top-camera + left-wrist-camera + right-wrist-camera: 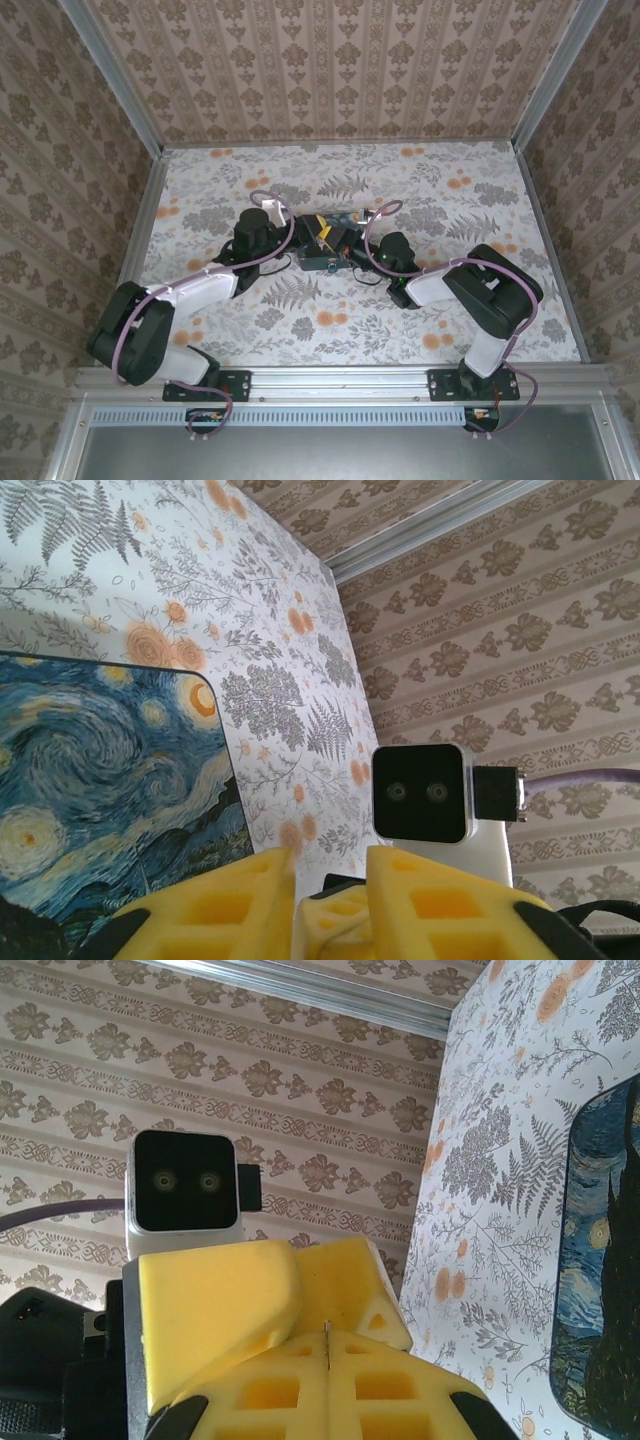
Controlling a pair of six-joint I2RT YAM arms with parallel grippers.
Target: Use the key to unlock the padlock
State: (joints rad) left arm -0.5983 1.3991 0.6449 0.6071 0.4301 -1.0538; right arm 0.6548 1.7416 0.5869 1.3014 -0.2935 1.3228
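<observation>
My right gripper is pressed closed, and a silvery sliver stands out of the seam. The left gripper has its fingers a little apart; I cannot tell whether they grip anything. From above, both meet over the painted box. The padlock may be the small dark teal bit on the box's near edge, just beside the fingertips, too small to be sure. Both wrists crowd that spot on the floral table.
</observation>
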